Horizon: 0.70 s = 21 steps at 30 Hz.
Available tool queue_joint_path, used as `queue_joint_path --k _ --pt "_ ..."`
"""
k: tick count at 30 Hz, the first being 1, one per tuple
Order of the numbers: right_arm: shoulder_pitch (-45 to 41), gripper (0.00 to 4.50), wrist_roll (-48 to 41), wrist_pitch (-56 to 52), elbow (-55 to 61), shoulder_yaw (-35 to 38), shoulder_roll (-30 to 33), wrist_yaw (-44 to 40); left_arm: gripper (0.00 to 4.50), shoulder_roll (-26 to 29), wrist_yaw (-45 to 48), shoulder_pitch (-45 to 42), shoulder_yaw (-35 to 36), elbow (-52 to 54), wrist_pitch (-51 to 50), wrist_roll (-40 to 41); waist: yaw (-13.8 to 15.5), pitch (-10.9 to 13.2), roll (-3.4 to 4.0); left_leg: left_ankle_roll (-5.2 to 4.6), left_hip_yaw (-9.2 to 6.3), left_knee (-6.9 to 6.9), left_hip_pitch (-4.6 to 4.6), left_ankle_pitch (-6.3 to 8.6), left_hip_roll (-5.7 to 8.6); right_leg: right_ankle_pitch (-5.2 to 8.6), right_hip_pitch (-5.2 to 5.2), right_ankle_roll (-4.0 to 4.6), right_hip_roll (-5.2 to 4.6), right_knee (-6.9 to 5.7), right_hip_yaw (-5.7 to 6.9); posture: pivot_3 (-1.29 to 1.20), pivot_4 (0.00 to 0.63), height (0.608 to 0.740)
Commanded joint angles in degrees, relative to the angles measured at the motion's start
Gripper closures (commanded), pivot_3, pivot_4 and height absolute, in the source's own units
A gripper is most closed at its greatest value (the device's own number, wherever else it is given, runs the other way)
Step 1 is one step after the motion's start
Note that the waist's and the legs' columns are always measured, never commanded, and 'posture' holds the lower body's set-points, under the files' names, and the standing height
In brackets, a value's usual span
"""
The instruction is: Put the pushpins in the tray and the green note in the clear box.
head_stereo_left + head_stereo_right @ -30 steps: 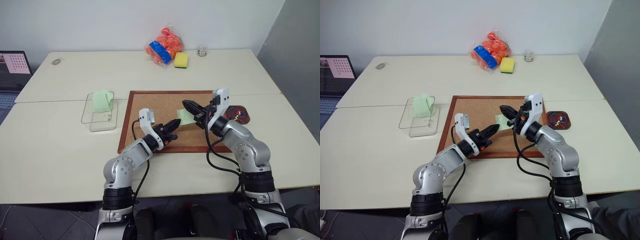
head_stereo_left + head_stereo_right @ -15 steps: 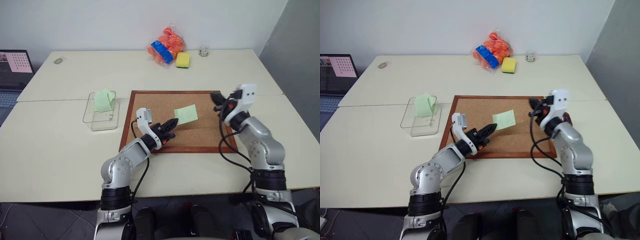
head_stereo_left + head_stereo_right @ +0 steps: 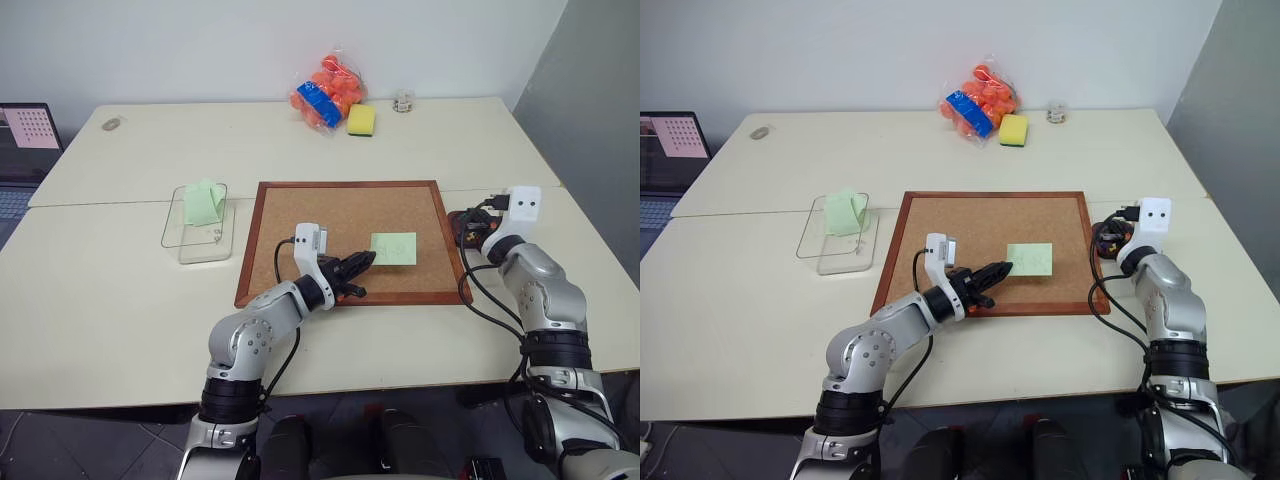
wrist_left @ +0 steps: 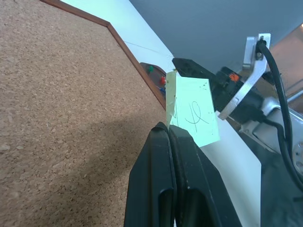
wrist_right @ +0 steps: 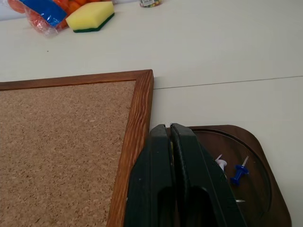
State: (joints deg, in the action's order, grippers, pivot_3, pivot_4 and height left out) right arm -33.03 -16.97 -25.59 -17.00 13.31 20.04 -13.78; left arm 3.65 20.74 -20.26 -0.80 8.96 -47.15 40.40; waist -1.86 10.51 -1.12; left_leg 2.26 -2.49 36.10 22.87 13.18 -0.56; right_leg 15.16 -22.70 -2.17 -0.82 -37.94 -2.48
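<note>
Corkboard at centre of the head views, wood-framed, flat on the pale table.

Left claw low over the board's lower edge, just below centre frame, fingers pressed together and clamped on the left edge of the green note. Note over the cork right of centre, inside the frame's right rail, with a small pen scribble on its face. From the left wrist, seen standing up out of the closed fingertips.

Right claw at the right of the head views, beside the board's right rail, fingers together. Whether anything sits between them: cannot tell. Hangs over the near-left edge of the tray, the dark red-brown dish lying just off the board's right side.

Pushpins inside the tray: a blue one and a pale one seen from the right wrist, a green and a red head from the left wrist.

Clear box left of the board, well apart from both claws, with a mint-green folded paper propped in its far end.

At the top of the frame, along the table's far edge: bag of orange balls, yellow sponge beside it, small jar further right.
</note>
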Motion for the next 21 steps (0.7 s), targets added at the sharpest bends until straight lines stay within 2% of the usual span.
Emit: queue_joint_path --k 1,2,12,20,21 --pt "-2.5 4.03 0.1 2.1 -2.4 1.1 0.4 -0.2 4.5 0.2 0.8 0.6 -0.5 3.2 0.7 0.1 0.0 0.0 0.0 0.0 0.0 0.0 0.0 0.0 0.0 -0.01 0.0 0.01 0.0 0.01 0.01 0.0 0.15 0.74" --pt "-2.7 3.94 0.2 2.4 -3.1 1.1 0.5 -0.2 4.5 0.2 0.7 0.6 -0.5 3.3 0.7 0.1 0.0 0.0 0.0 0.0 0.0 0.0 0.01 0.0 0.0 -0.01 0.0 0.02 0.0 0.02 0.0 0.0 0.15 0.74" --pt "-4.4 1.58 0.6 5.0 -7.9 1.8 1.2 0.1 4.5 0.3 0.2 1.1 -0.3 4.2 0.3 0.4 0.0 0.0 0.0 0.0 0.02 0.0 0.02 0.0 0.01 -0.03 0.0 0.05 -0.02 0.01 -0.01 0.0 0.15 0.74" --pt "-3.9 0.06 0.7 5.6 -7.4 2.2 1.6 0.5 4.5 -0.1 0.2 0.9 -0.5 4.0 0.2 0.5 0.0 0.0 0.0 0.0 0.02 0.0 0.02 0.0 0.01 -0.03 0.0 0.06 -0.02 0.02 -0.01 0.0 0.15 0.74" --pt "-3.8 0.01 0.7 5.7 -7.0 2.3 1.6 0.4 4.5 -0.1 0.1 0.8 -0.4 3.9 0.3 0.5 0.0 0.0 0.0 0.0 0.02 0.0 0.02 0.0 0.01 -0.04 0.0 0.06 -0.02 0.02 -0.01 0.0 0.15 0.74"
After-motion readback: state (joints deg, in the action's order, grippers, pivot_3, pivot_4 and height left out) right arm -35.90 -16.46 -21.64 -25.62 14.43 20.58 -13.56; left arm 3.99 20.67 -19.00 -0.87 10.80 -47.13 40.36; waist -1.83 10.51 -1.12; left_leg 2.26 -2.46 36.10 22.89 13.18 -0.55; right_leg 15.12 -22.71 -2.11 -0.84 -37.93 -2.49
